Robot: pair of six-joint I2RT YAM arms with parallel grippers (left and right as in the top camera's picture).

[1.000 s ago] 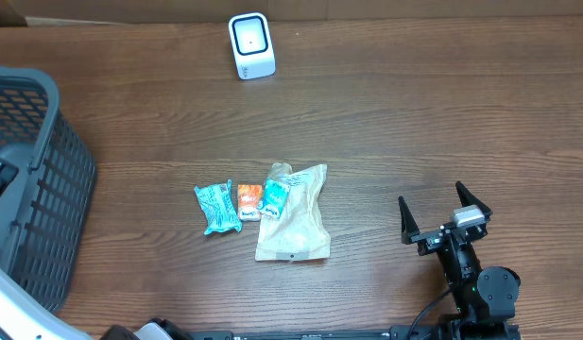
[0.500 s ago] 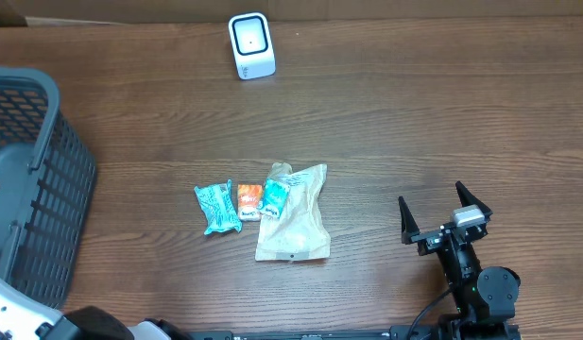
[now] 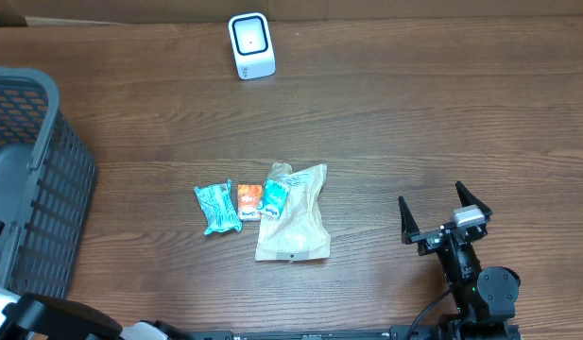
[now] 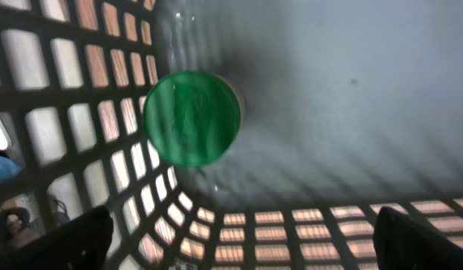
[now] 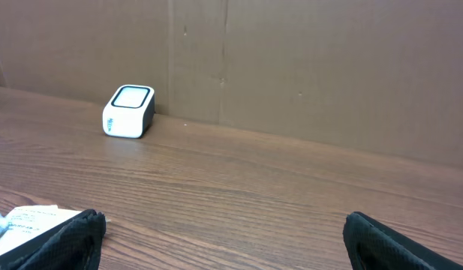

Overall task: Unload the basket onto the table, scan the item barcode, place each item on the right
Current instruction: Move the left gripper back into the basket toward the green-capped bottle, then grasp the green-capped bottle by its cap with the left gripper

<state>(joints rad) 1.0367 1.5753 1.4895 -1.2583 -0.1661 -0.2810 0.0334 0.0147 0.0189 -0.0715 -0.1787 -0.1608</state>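
Brown wooden table (image 3: 414,113) with white scanner (image 3: 251,45), grey basket (image 3: 60,179), teal packet (image 3: 216,208), orange packet (image 3: 249,201) and tan pouch (image 3: 296,231)

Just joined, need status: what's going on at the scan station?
Nothing is held yet. The left hand, open, faces into the grey basket, where a green round item lies. The right hand rests open and empty at the near right of the table. The white scanner stands at the far edge; a few packets lie mid-table, untouched.

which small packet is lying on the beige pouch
The teal-and-white packet at the row's end overlaps the beige pouch; the orange packet and the crumpled teal packet lie beside it.
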